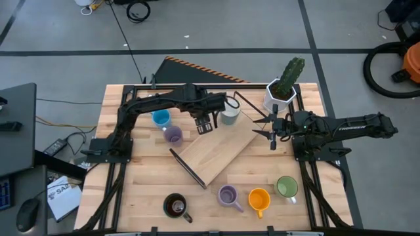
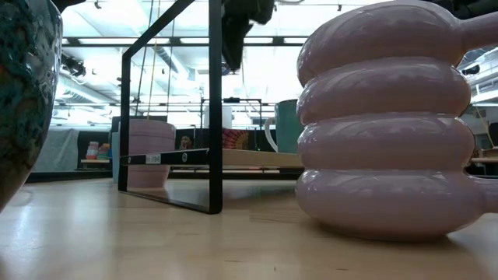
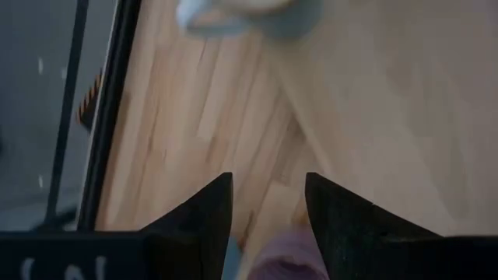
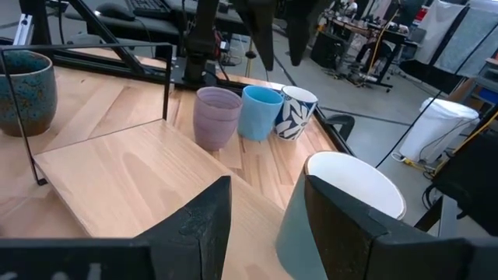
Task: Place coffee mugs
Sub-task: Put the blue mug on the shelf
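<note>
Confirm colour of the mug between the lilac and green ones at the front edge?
Orange mug, clearest in the high view.

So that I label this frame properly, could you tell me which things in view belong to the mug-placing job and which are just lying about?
Job: blue mug, lilac mug, pale grey mug, white patterned mug, second lilac mug, orange mug, green mug, dark mug; probably the wooden shelf.
Lying about: cactus pot, floor cable.
</note>
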